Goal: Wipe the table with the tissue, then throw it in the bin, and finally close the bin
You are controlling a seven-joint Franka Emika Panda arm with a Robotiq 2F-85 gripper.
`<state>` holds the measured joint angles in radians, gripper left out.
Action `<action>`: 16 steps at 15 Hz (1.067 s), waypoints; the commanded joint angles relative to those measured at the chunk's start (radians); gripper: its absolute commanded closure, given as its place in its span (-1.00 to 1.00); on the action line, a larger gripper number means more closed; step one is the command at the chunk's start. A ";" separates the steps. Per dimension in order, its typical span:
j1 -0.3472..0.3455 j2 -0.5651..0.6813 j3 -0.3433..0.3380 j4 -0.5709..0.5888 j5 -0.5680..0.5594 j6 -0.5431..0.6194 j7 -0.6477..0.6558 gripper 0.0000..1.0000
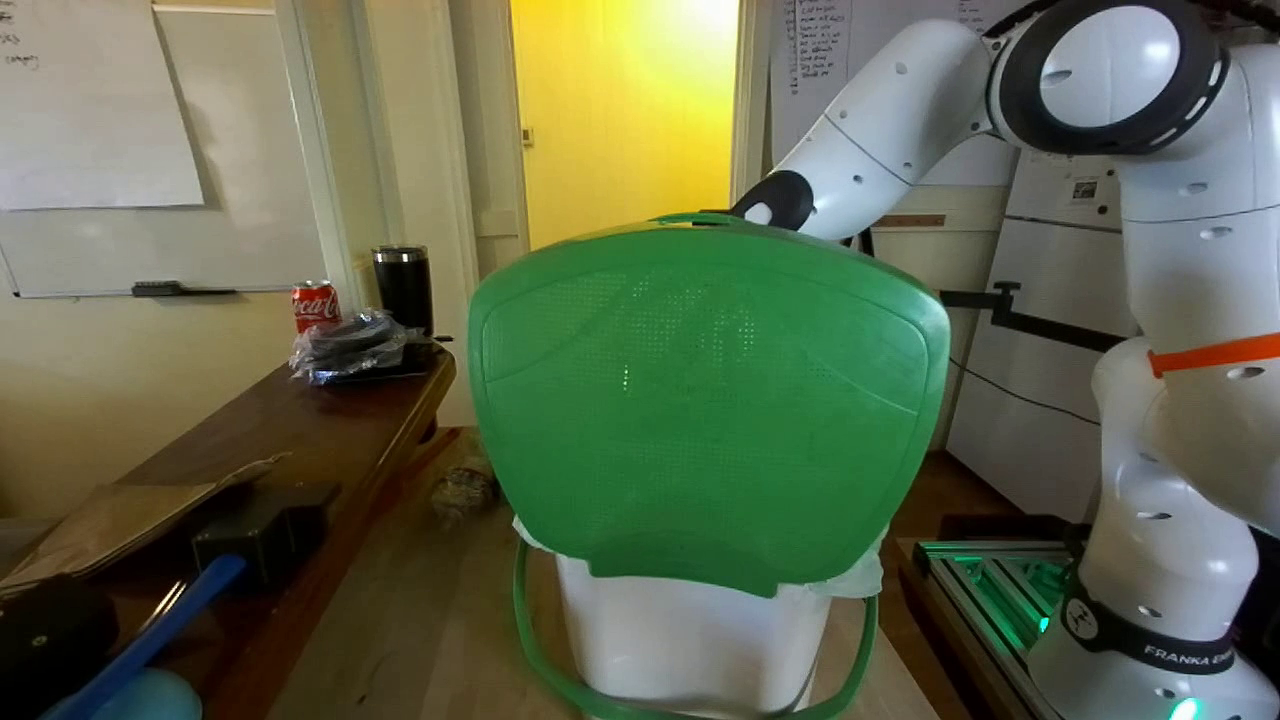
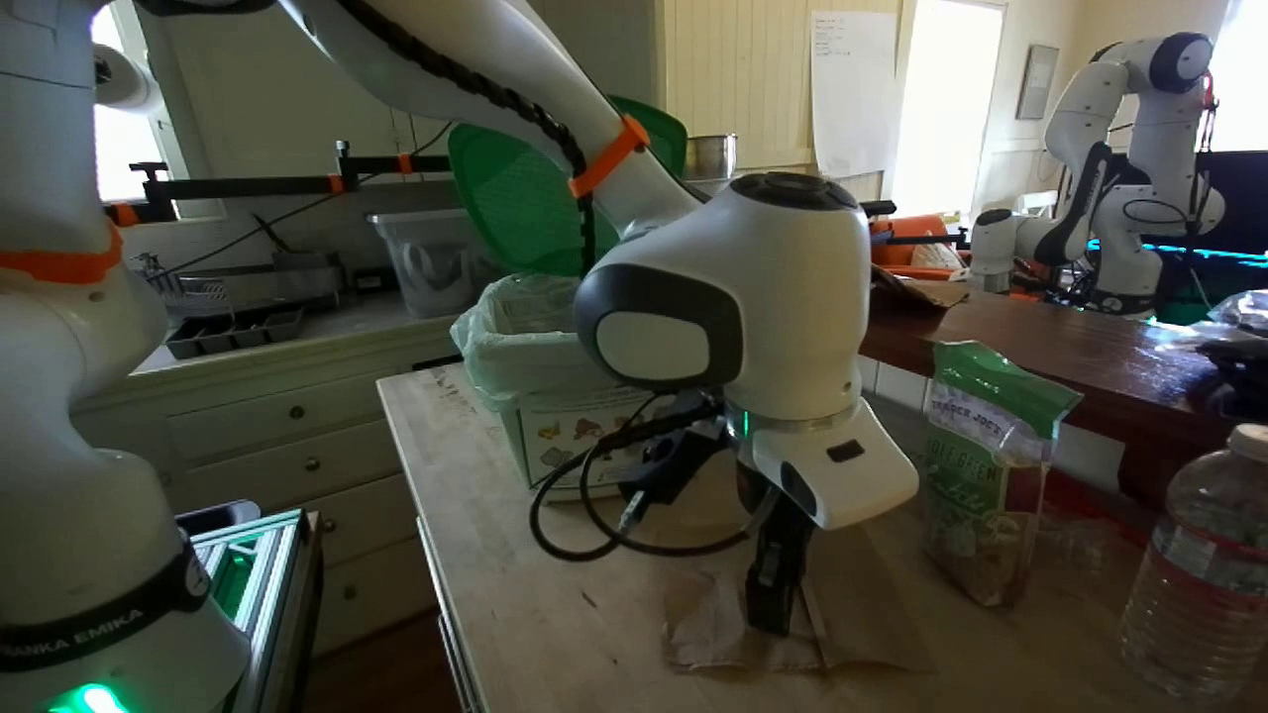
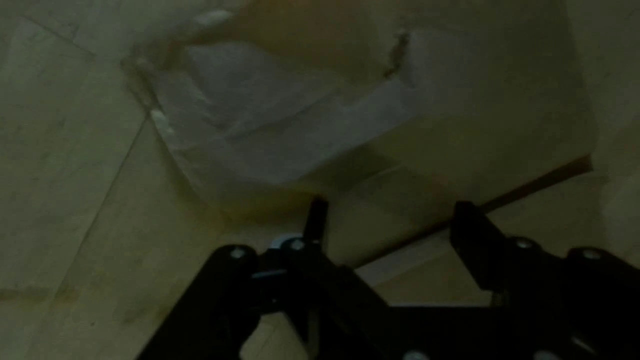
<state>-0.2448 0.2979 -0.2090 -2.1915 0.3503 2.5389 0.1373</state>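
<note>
Wooden table (image 2: 495,584) — carrying bin (image 2: 570,426), tissue (image 2: 708,624), bag (image 2: 991,475), bottle (image 2: 1204,584).

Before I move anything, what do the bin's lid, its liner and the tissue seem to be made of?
Lid: likely hard plastic, satin, by its highlights and moulded lines. Liner: probably thin plastic-like film, faint sheen, by its translucent wrinkles. Tissue: seemingly thin paper, matte, by its creases.

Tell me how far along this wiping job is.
Done: nothing certain; the wooden table shows brown smudges. Under way: perhaps grasping the crumpled tan paper tissue, where the black two-fingered gripper stands open. Left: probably wiping, then binning it and closing the large white plastic bin, whose rounded green lid stands raised.
</note>
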 commanded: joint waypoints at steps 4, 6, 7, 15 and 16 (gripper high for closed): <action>-0.017 0.042 0.014 0.044 -0.002 -0.060 -0.016 0.74; -0.021 0.041 0.015 0.043 -0.004 -0.073 -0.033 0.99; -0.021 0.038 0.015 0.040 -0.012 -0.081 -0.046 1.00; -0.055 0.004 0.023 0.001 -0.071 -0.134 -0.301 0.98; -0.067 0.002 0.027 -0.008 -0.061 -0.128 -0.366 0.98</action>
<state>-0.2681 0.3004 -0.2047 -2.1589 0.2947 2.4270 -0.0783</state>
